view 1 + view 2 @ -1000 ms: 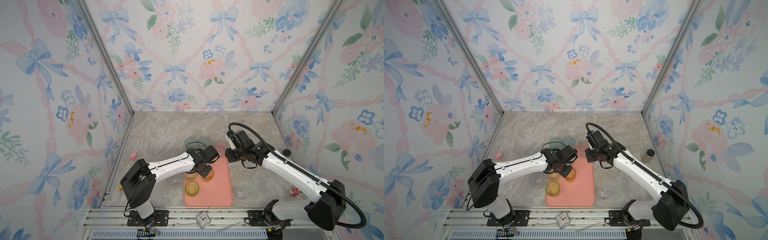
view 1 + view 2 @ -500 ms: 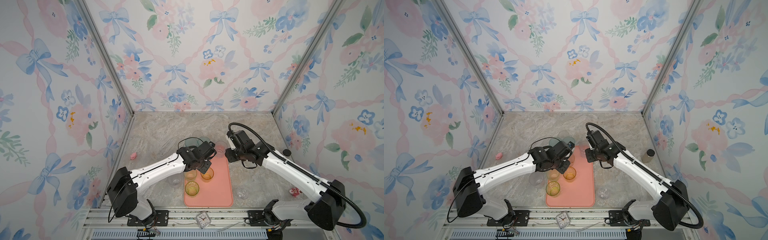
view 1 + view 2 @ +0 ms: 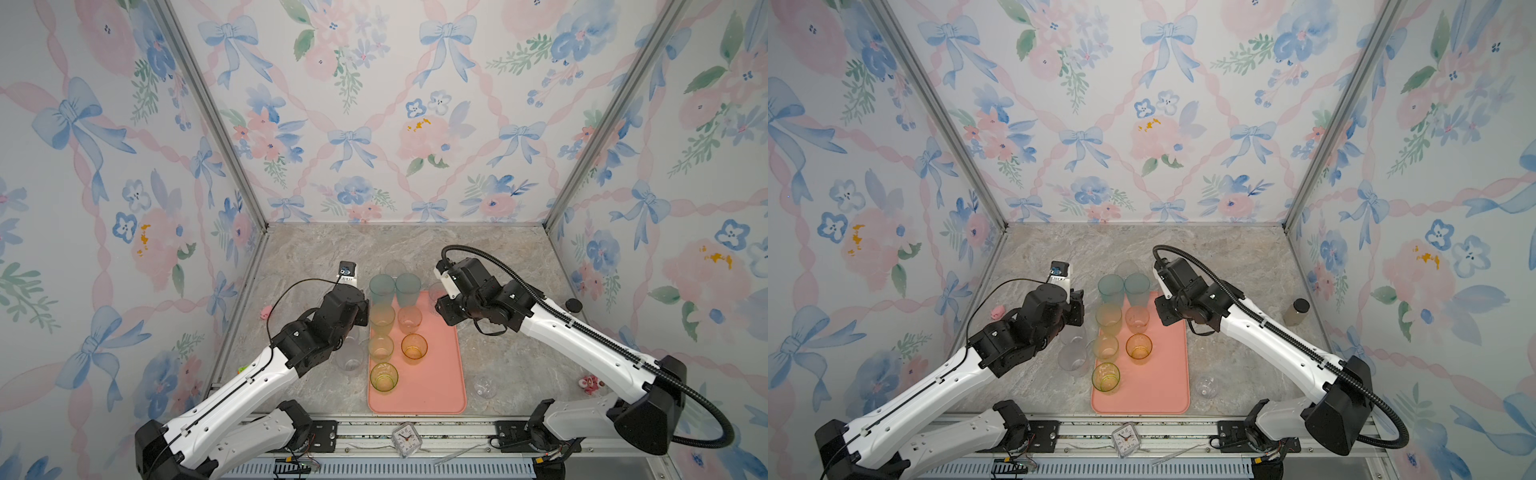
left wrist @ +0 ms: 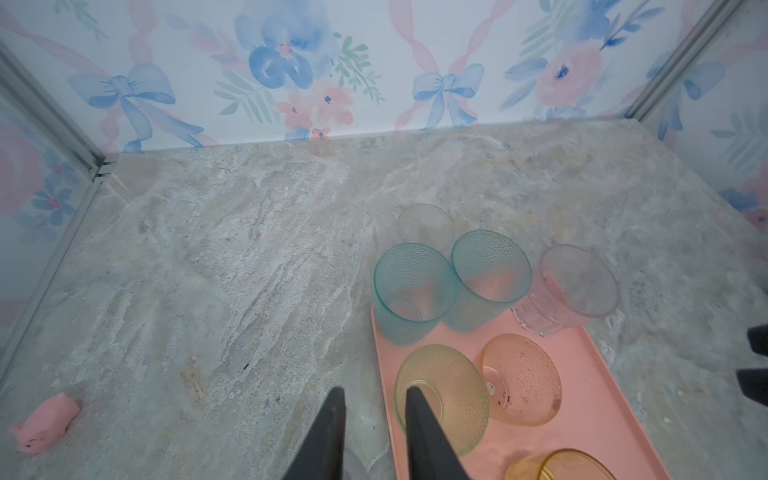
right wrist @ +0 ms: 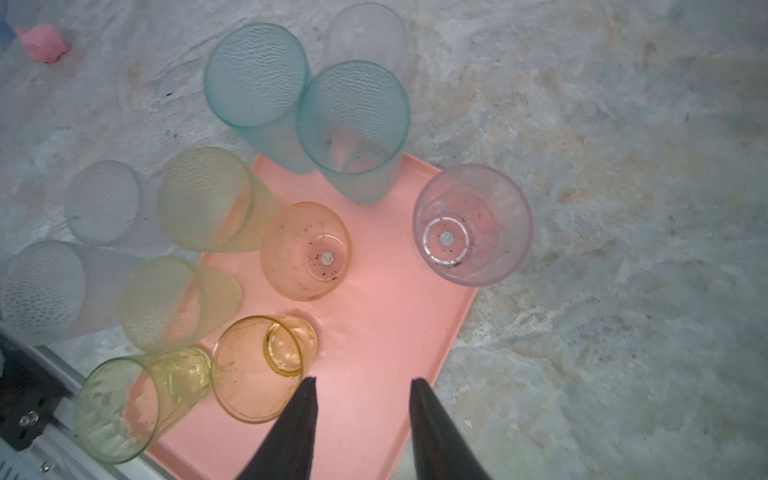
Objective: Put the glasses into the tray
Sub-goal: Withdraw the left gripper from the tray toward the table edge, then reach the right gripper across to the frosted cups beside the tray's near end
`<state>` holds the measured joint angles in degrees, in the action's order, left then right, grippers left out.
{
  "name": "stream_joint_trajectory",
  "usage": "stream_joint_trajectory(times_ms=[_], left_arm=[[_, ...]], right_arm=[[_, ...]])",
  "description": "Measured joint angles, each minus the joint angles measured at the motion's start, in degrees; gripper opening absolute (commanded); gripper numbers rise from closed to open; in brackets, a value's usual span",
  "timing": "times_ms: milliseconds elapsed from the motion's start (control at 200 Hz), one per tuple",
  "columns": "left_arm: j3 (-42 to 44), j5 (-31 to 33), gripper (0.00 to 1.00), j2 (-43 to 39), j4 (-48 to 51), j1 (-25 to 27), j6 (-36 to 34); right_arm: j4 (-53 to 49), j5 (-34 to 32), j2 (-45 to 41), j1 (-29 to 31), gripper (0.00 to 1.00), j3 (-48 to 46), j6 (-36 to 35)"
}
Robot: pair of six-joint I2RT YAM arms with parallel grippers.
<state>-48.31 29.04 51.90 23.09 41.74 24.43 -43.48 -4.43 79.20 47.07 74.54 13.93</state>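
The salmon-pink tray (image 3: 436,374) (image 5: 374,311) lies lengthwise at the front middle. Standing on it are two teal glasses (image 3: 381,286), two yellow-green tumblers (image 3: 382,318), a peach one (image 3: 409,319), an orange one (image 3: 414,345) and a green one (image 3: 384,377). A pinkish clear glass (image 5: 473,224) stands at the tray's far right corner. Clear tumblers (image 3: 349,357) stand on the table left of the tray. A small rounded clear glass (image 3: 484,386) sits to its right. My left gripper (image 4: 374,395) is open and empty over the tray's left rim. My right gripper (image 5: 363,380) is open and empty above the tray's right side.
A frosted clear tumbler (image 3: 395,268) stands behind the teal pair. A small pink toy (image 3: 266,312) lies by the left wall. A dark-capped bottle (image 3: 1296,311) stands near the right wall, a pink-white trinket (image 3: 590,382) at front right, a clock (image 3: 406,439) on the front rail.
My left arm has pulled back to the left, from over the glasses in the tray to its left rim, and its jaws have opened slightly. The right arm has barely moved.
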Motion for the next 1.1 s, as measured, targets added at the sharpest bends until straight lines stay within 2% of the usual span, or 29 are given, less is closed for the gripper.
stream_joint_trajectory(times_ms=[250, 435, 610, 1100], left_arm=[[4.74, 9.09, 0.32, -11.63, -2.62, -1.7, 2.03], [7.78, 13.62, 0.32, -21.33, -3.69, -1.79, 2.89], [7.91, 15.15, 0.32, -24.46, -3.61, -1.79, 2.86], [7.91, 18.34, 0.31, -28.26, -2.25, -1.79, 2.12]], right_arm=[[1.22, 3.72, 11.15, 9.68, 0.32, 9.88, -2.14], [1.64, 6.29, 21.77, 13.11, 0.3, 16.39, -3.1], [0.72, 7.8, 29.68, 14.62, 0.26, 23.34, -4.17], [-2.58, 8.31, 31.3, 18.82, 0.24, 25.03, -4.55]])
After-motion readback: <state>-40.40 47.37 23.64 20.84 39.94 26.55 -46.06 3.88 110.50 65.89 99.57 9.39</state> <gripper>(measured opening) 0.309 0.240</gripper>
